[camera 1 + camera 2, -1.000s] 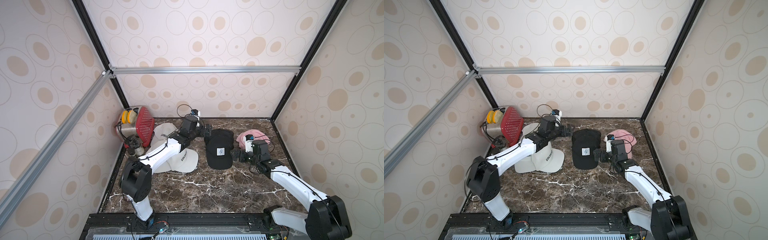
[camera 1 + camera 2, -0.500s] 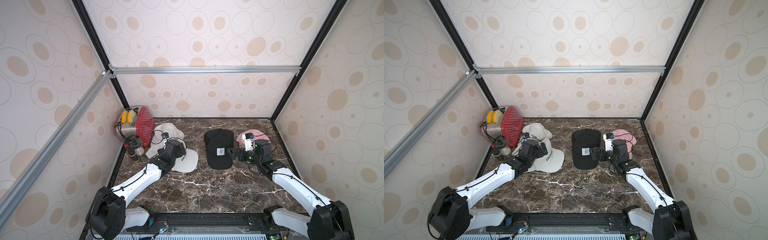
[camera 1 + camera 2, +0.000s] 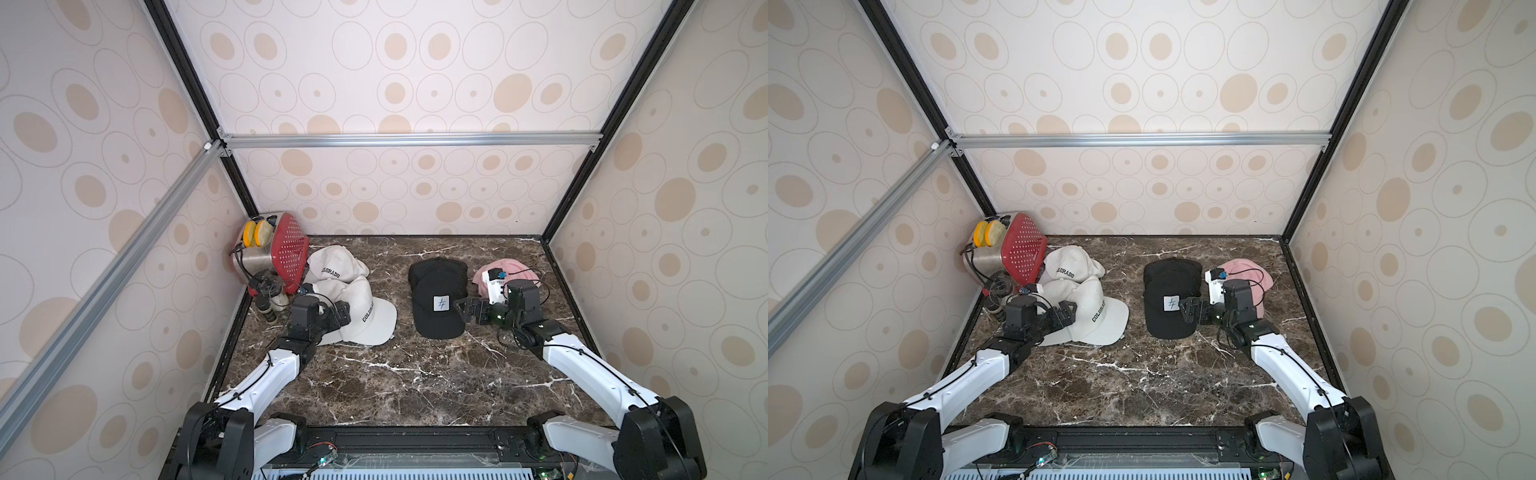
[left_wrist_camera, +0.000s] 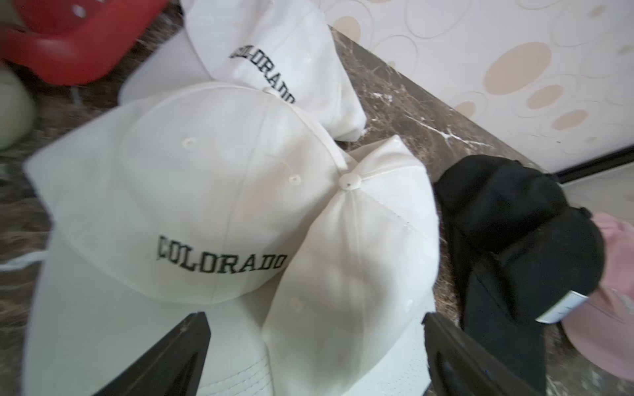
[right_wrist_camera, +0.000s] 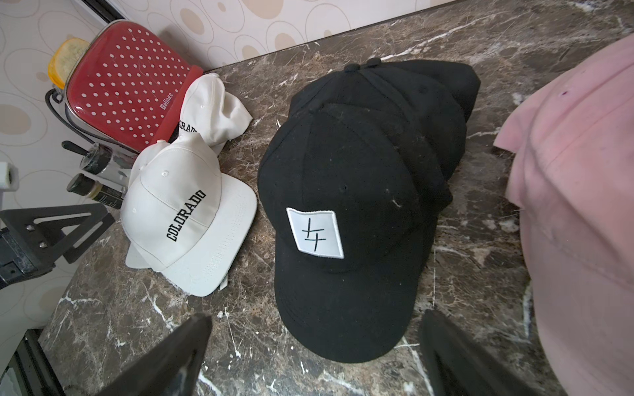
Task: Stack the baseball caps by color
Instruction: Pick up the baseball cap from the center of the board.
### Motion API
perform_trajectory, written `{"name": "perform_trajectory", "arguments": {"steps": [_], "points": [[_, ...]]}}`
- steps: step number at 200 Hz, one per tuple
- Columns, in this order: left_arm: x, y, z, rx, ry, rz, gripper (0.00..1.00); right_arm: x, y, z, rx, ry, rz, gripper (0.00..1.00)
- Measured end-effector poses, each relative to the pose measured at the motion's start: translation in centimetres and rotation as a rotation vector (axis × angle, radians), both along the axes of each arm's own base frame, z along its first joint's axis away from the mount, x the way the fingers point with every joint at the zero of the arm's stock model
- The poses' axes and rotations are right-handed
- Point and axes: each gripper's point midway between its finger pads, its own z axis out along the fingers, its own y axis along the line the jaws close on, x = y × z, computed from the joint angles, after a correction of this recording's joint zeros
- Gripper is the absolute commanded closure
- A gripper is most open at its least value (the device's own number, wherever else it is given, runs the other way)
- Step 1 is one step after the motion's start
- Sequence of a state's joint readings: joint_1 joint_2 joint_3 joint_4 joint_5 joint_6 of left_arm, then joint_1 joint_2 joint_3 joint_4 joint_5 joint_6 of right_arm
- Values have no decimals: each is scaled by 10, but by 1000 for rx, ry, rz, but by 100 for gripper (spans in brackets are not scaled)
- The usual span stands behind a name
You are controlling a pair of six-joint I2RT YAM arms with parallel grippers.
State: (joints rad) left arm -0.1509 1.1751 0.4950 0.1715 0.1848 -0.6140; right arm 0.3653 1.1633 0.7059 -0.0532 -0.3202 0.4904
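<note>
Step in hand, likely: finishing the white pile. White caps — two overlapped near the toaster, third white cap loose, just beside the toaster; your next move calls for gripping a cap of the pair. Black caps well apart from the toaster, pink caps farthest. Left gripper, right gripper — both spread wide, empty. The right wrist view shows black crowns nested.
</note>
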Motion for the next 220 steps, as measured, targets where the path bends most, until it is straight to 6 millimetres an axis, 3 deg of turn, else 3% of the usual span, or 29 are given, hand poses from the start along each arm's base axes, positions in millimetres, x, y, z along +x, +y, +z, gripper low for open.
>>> {"name": "perform_trajectory", "arguments": {"steps": [31,81,105,129,142,186,220], "points": [[2,-2,-17,-66,19,-38,2,-2,0,-2,-4,14,2,1],[10,-21,-18,-150,-13,-122,7,-5,0,-5,-4,32,9,1],[13,-26,-29,-180,12,-132,10,-4,3,-7,-1,45,17,2],[16,-30,-36,-211,21,-142,23,-4,4,-7,1,49,20,2],[18,-33,-34,-231,11,-153,35,-3,4,-6,1,49,21,2],[20,-41,-22,-263,-29,-192,72,-4,3,-7,-2,55,21,2],[21,-43,-10,-263,-68,-214,94,-5,3,-7,-8,56,24,2]]}}
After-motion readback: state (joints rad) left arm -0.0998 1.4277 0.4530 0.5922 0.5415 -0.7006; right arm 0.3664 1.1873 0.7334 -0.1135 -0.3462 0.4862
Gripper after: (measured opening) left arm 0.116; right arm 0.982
